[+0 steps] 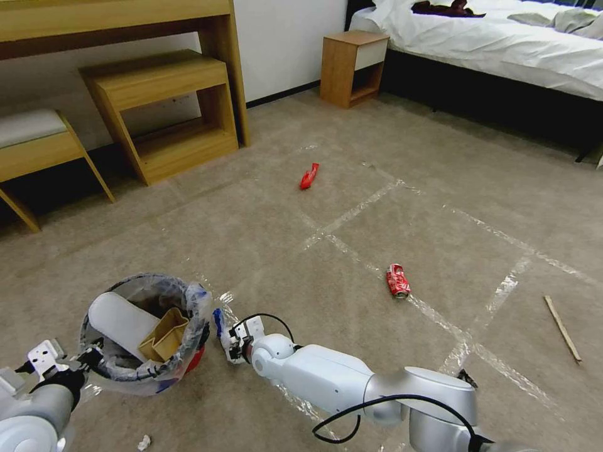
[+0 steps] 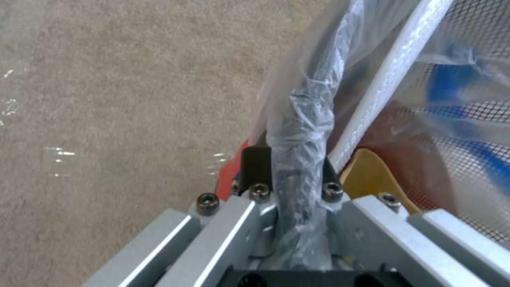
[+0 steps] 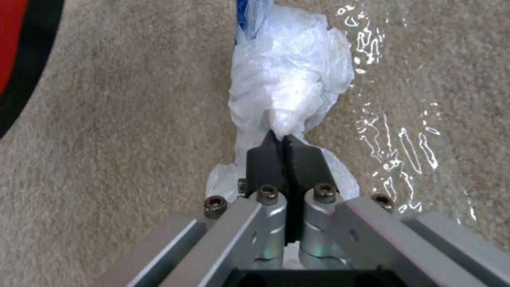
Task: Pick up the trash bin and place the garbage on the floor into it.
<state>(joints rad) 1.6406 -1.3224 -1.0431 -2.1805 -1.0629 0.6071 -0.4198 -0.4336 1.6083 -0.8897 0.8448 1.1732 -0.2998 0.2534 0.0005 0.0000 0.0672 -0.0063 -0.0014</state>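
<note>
Low at the near left, the left gripper (image 2: 289, 167) clamps the trash bin (image 1: 141, 333) by its bagged rim; inside lie a white slipper sole (image 1: 122, 323) and what looks like a cardboard box (image 1: 164, 339). Just right, the right gripper (image 3: 286, 143), arm reaching leftward, pinches a white-and-blue wad (image 3: 289, 85) on the floor (image 1: 264, 251). Open carpet beyond holds a red can (image 1: 397, 280), red wrapper (image 1: 308, 176) and stick (image 1: 562, 328).

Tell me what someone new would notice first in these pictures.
Near the robot, the left gripper clamps the bag-covered rim of the trash bin, which already holds a white slipper sole and a brown box. Beside it, the right gripper pinches a white plastic wad. Farther out, a red can lies on the carpet.
</note>
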